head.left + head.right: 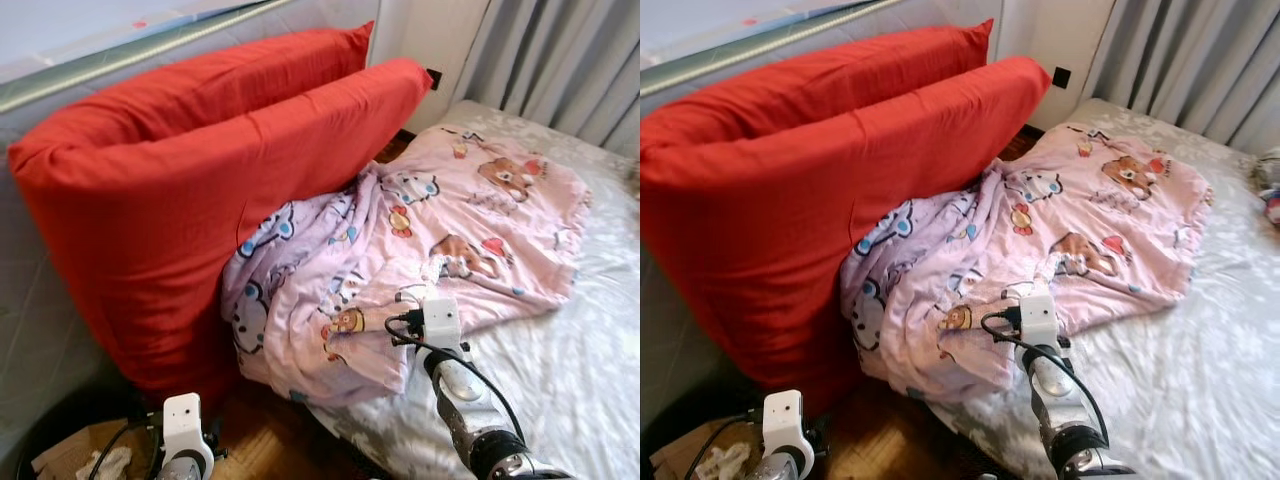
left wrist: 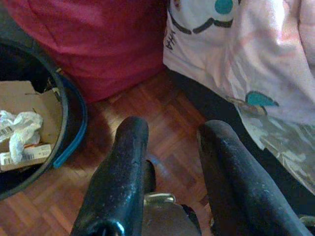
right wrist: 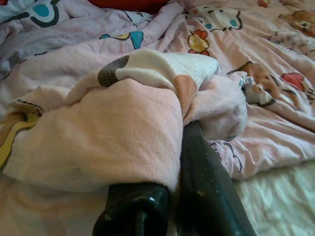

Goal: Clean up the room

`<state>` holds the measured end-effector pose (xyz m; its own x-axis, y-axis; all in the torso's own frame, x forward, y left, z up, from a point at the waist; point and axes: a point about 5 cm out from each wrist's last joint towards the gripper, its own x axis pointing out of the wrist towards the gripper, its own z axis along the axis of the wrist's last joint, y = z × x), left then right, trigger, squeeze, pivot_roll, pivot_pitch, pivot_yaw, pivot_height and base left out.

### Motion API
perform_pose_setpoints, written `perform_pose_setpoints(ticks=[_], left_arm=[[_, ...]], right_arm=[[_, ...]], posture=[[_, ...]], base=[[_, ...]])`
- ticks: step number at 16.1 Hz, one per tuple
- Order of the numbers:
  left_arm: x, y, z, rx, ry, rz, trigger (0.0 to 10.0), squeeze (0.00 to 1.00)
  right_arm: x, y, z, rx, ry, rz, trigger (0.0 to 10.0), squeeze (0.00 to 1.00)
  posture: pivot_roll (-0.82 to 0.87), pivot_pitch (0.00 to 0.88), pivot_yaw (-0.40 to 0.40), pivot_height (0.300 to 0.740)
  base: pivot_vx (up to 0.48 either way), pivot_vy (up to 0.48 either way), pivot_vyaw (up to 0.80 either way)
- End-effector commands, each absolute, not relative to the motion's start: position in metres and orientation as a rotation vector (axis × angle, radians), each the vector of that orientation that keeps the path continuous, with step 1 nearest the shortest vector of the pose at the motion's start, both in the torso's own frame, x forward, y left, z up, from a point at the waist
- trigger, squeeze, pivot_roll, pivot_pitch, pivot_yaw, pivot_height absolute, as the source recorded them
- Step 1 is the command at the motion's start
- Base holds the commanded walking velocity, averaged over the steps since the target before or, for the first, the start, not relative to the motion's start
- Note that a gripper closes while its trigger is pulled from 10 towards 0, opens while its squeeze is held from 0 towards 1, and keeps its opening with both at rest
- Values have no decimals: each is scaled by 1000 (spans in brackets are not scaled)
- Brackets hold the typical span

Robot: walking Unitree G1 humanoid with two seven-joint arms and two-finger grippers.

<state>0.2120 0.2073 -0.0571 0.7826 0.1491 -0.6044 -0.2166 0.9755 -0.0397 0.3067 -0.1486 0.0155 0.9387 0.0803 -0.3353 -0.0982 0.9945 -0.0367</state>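
Head camera views look down on a bed (image 1: pixel 590 330) covered by a pale grey patterned sheet, with a pink blanket (image 1: pixel 440 230) printed with cartoon bears and cats lying crumpled across it. 1 edge of the blanket spills over the side of the bed toward a dark wooden parquet floor (image 2: pixel 162 147). 1 large red cushion (image 1: pixel 200 170), folded double, stands on edge beside the bed, leaning against a pale mattress stood on its side, and the blanket's bunched end presses against it. Grey curtains (image 1: pixel 560 60) hang behind the far end of the bed. The right gripper (image 3: pixel 179 147) reaches onto the blanket near the bed's edge; in the right wrist view its 2 black fingers (image 3: pixel 206 187) are pinched together on a fold of the pink blanket, with fabric bunched over and around them. The left gripper (image 2: pixel 170 147) hangs low beside the bed above the floor, its 2 fingers (image 2: pixel 123 167) apart with nothing between them. Near it on the floor sits a dark round bin (image 2: pixel 69 123) holding cardboard and crumpled paper (image 2: pixel 19 128), close to the base of the red cushion.
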Motion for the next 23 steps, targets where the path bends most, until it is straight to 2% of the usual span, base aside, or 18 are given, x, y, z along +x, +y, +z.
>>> perform_pose_setpoints(ticks=[1, 16, 19, 23], left_arm=[[206, 208, -61, -117, 658, 207, 10000, 0], [207, 207, -60, -103, 655, 190, 10000, 0], [207, 206, -60, -92, 656, 180, 10000, 0], [206, 205, -61, -84, 666, 175, 10000, 0]], right_arm=[[307, -150, 17, -61, 326, 90, 10000, 0], [306, -173, 16, -111, 350, -73, 10000, 0], [305, -166, 12, -101, 383, -21, 10000, 0], [294, -154, -4, -172, 506, 123, 10000, 0]], posture=[[-60, 75, -88, 740], [-60, 86, -87, 740], [-62, 88, -88, 740], [-66, 91, -88, 740]], base=[[-292, 0, 0], [-301, 0, 0], [-291, 0, 0], [0, 0, 0]])
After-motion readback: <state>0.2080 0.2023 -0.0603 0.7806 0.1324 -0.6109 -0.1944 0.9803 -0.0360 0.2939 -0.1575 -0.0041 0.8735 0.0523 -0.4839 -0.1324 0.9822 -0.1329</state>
